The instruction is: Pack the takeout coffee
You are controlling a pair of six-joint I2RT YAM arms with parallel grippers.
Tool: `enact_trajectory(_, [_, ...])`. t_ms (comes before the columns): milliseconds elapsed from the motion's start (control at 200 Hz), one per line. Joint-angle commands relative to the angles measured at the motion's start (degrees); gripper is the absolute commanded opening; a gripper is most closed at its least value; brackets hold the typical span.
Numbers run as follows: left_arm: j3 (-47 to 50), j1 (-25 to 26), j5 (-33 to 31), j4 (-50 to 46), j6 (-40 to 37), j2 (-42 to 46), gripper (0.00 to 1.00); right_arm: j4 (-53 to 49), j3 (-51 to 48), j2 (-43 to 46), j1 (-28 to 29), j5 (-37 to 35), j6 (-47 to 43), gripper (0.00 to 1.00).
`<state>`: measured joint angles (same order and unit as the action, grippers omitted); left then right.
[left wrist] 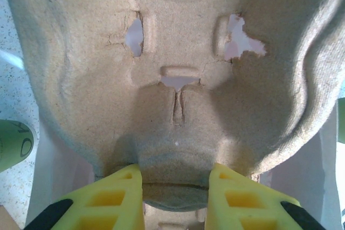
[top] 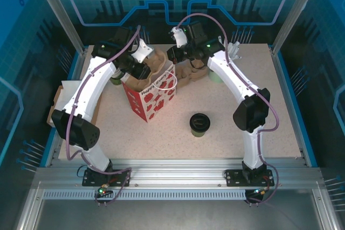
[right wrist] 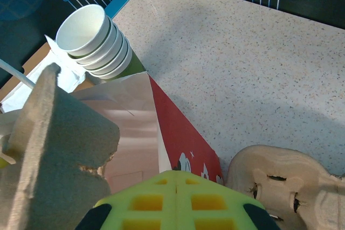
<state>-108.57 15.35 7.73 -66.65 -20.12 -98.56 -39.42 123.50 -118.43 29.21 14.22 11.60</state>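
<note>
Yellow left fingers (left wrist: pixel 121 200) are clamping the near rim of a moulded pulp cup carrier (left wrist: pixel 178 79), one finger on each side of that rim. The carrier's underside is facing the left wrist camera, showing its pressed ribs and several torn holes. From above, the left arm is holding this carrier tilted over the open mouth of the red-and-white paper bag (top: pixel 153 94). The bag is standing upright on the desk (top: pixel 259 111) a little left of centre, with its white cord handle hanging on the side towards the right arm. The right fingers (right wrist: pixel 172 197) are clenched, pressing flat against each other, and are hovering just above the bag's red side; whether they are pinching anything there I cannot tell. In the right wrist view a corner of the held carrier is jutting in from the left over the bag's pale inside. A stack of white paper cups (right wrist: pixel 91 33) is standing just beyond the bag, and a second pulp carrier (right wrist: pixel 280 179) is lying on the desk beside the bag at the lower right. The takeout coffee (top: pixel 199 124), a dark olive-green cup wearing its round black lid, is standing upright on the open stretch of desk between the two arms. It is sitting nearer the arm bases than the bag, well apart from it and outside it, with neither pair of fingers touching it. A pale green cup (top: pixel 215 75) is standing at the far side, just beside the right arm.
</note>
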Motion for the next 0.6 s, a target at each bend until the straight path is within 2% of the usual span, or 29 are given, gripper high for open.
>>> enact_trajectory(0, [-1.55, 0.66, -1.43, -2.43, -1.49, -1.10, 0.27, 0.64, -0.31, 1.03, -0.53, 0.47, 0.49, 0.06])
enact_trajectory(595, [-1.57, 1.37, -3.07, -3.48, -1.44, -3.81, 0.27, 2.24, -1.69, 2.14, -0.22, 0.73, 0.03, 0.05])
